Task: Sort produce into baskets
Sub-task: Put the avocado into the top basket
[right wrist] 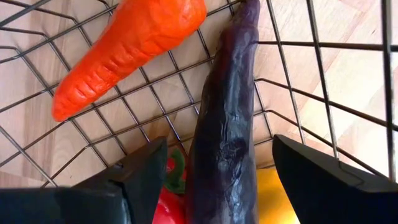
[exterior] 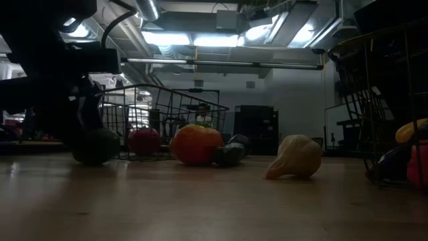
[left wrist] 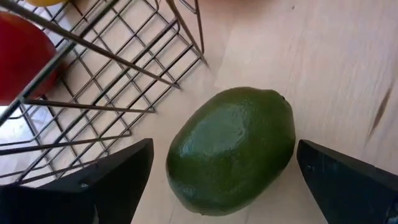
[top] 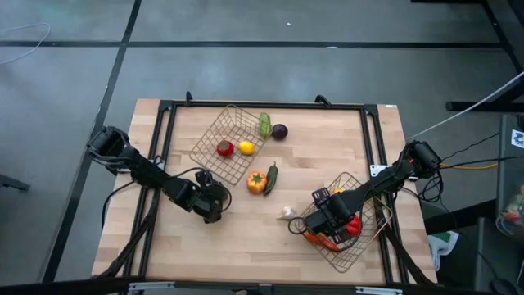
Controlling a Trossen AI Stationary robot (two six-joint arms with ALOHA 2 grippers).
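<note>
Wooden surface (top: pixel 327 172) carrying two wire baskets: one (top: pixel 221 152) toward the far middle, holding a tomato (top: pixel 224 148) and lemon (top: pixel 246 148); the other (top: pixel 360 246) at near right. Left pincer (left wrist: pixel 224 186) spread wide around an avocado (left wrist: pixel 233 149), just beside the first basket. Right pincer (right wrist: pixel 214 180) partly open inside the second basket, straddling an aubergine (right wrist: pixel 227 124), carrot (right wrist: pixel 127 46) alongside.

Pale wood-grain table (top: pixel 327 164) is showing a smooth, matt face — thin metal wire baskets (left wrist: pixel 93 74) are glinting. The avocado (left wrist: pixel 233 149) is looking finely pebbled (faint sheen), the aubergine (right wrist: pixel 227 124) glossy and wrinkled — the carrot (right wrist: pixel 130 46) matt, ridged.
</note>
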